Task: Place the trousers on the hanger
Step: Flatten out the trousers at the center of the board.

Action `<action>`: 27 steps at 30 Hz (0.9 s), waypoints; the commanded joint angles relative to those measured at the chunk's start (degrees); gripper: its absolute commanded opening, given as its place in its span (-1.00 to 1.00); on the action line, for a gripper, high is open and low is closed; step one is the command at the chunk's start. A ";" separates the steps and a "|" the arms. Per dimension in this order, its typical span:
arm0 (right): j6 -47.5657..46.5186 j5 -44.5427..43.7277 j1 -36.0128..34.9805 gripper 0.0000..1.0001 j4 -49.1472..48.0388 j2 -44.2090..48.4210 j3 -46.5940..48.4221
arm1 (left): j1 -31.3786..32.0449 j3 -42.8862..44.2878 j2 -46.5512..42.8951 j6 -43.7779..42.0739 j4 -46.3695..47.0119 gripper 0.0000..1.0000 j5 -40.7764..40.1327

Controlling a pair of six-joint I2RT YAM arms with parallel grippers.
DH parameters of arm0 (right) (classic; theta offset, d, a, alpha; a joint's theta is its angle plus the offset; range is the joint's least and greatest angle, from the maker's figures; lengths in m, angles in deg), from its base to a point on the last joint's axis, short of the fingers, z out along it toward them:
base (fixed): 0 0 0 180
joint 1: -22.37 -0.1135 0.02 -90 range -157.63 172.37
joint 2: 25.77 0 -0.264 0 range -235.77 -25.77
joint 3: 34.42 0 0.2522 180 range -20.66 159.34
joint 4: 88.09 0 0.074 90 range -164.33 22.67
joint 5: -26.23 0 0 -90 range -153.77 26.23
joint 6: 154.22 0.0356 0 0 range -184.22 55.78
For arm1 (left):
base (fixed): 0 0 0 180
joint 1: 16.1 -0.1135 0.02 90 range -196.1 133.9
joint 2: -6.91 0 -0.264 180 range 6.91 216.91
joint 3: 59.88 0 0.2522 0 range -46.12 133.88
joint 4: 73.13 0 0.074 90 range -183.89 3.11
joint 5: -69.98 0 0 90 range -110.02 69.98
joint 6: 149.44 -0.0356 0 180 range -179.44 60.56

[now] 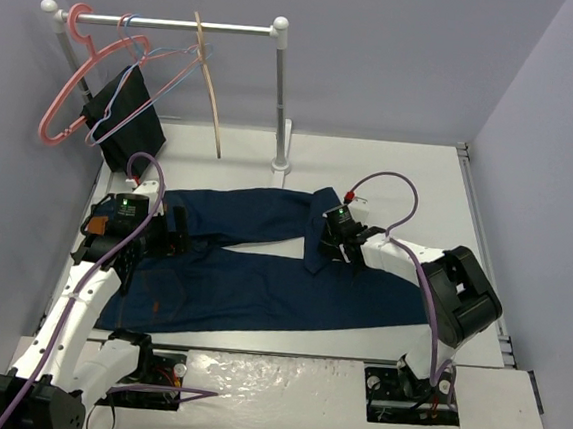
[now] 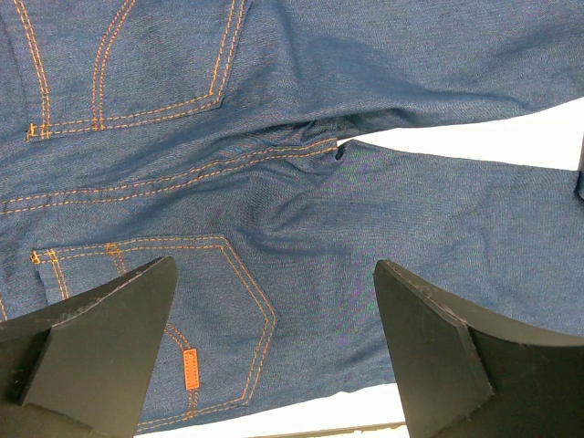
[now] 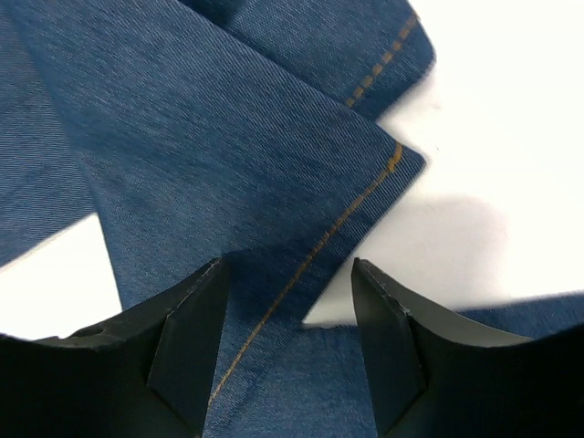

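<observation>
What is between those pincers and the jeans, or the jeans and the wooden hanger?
Nothing visible. The left pincer and right pincer sit open over the trousers; the hanger hangs on the rail beyond.

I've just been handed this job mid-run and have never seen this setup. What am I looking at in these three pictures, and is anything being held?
The left arm and right arm are robot arms bolted at the near edge of a table; each ends in a two-finger claw. The wide picture looks down from above and behind them. The other two come from wrist cameras, so the dark wedges are the claws' own fingers. The trousers lie spread on the table. The left claw is open over the back pockets; the right claw is open over a folded leg hem. Neither holds anything. The wooden hanger hangs on the rail at the back.
</observation>
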 commanded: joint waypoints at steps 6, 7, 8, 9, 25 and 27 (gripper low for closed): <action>3.63 -9.67 -1.85 -0.40 7.13 -2.29 1.12 | -0.22 1.13 -0.21 -0.52 1.74 0.75 -0.34; 3.30 -9.71 -1.85 -0.48 7.13 -2.20 1.22 | -0.22 1.17 -0.26 -0.52 1.70 0.75 -0.53; 3.02 -9.84 -1.80 -0.62 7.07 -1.89 1.47 | -0.22 1.18 -0.21 -0.46 1.63 0.75 -0.62; 2.32 -9.90 -1.72 -0.75 7.05 -1.70 1.82 | -0.22 1.18 -0.18 -0.48 1.65 0.75 -0.65; -25.09 -18.77 22.47 -1.00 14.40 9.35 23.58 | -0.22 1.18 -1.23 -0.61 1.66 0.75 -0.59; -28.34 -16.32 29.16 -0.90 14.47 5.98 29.83 | -0.22 1.18 -1.36 -0.61 1.60 0.75 -0.84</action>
